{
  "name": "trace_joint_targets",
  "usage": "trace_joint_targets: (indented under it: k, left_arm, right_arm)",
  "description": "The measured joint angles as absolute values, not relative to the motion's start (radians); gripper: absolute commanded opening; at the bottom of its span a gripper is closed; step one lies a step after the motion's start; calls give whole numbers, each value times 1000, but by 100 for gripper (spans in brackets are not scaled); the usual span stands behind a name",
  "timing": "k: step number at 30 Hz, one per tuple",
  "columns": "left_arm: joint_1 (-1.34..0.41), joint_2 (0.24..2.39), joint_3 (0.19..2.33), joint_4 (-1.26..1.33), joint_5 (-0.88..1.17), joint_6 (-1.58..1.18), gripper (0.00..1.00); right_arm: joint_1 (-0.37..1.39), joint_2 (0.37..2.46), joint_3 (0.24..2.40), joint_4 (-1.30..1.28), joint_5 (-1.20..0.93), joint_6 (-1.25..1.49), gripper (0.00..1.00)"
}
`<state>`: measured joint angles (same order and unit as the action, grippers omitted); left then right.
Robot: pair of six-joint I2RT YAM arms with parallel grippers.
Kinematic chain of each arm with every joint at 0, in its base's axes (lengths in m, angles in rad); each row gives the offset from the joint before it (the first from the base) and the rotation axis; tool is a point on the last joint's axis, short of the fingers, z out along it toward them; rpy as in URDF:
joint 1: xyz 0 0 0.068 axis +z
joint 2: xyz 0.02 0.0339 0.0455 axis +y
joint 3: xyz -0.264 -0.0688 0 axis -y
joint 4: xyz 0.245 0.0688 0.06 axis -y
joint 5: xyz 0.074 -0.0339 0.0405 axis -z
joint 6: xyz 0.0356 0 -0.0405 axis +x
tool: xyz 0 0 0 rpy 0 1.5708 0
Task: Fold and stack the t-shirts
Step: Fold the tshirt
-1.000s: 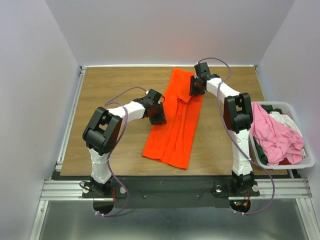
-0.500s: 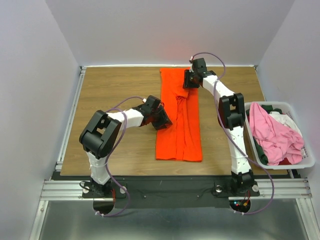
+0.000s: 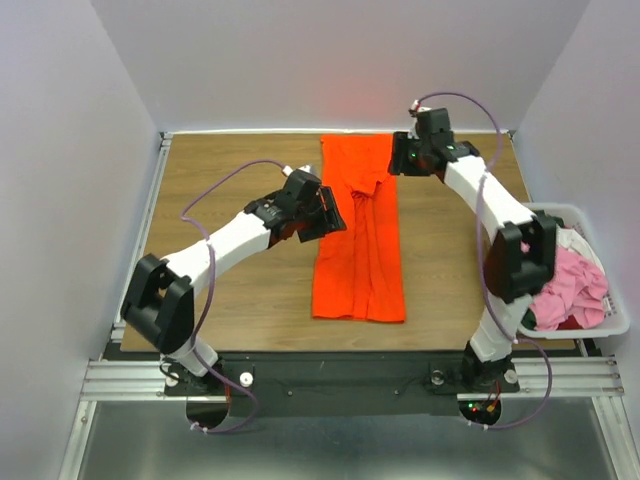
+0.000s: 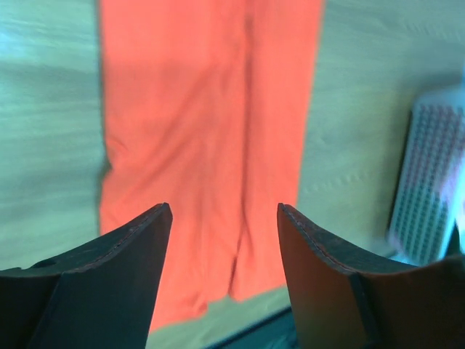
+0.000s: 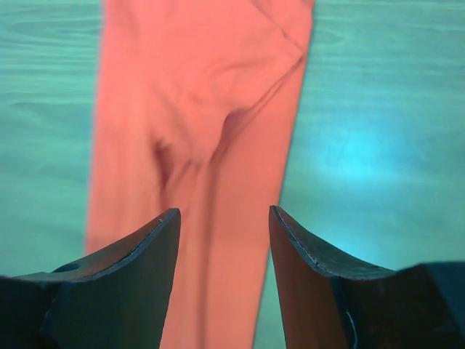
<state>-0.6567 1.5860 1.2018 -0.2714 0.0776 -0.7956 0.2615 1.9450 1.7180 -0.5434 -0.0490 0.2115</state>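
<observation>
I inspected every view and found no legible text, label, brand, number or sign on any surface.

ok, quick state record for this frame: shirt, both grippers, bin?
orange t-shirt: folded lengthwise into a long strip, flat on table
left gripper: open, empty, over the strip's left edge
right gripper: open, empty, by the strip's far right corner
bin: at table's right, holds pink t-shirt and other cloth
stack: none on table yet

Open table [image 3: 220, 170] flanks the t-shirt [image 3: 360, 240] (bin [image 3: 600, 328] blocks right edge).
</observation>
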Motion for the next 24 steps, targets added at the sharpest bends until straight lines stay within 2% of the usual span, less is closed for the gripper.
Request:
trace_joint_targets:
  k: [6,10,14,24]
  left_arm:
    - [-792,1510,1202,-372,104,-737,61]
    - [-896,1511,1184,-425,130,-730,60]
    - [-949,1498,1148,-434,144,-741,60]
    - [-689,1330,919,-426,123,-744,62]
  right_arm:
    - [261,1525,1390,-525,-115,279,49]
    - [262,1415,1202,-532,-200,335,42]
    - [289,1360,1023,-574,-280,385,42]
    - [714,1315,950,-637,-187,520,42]
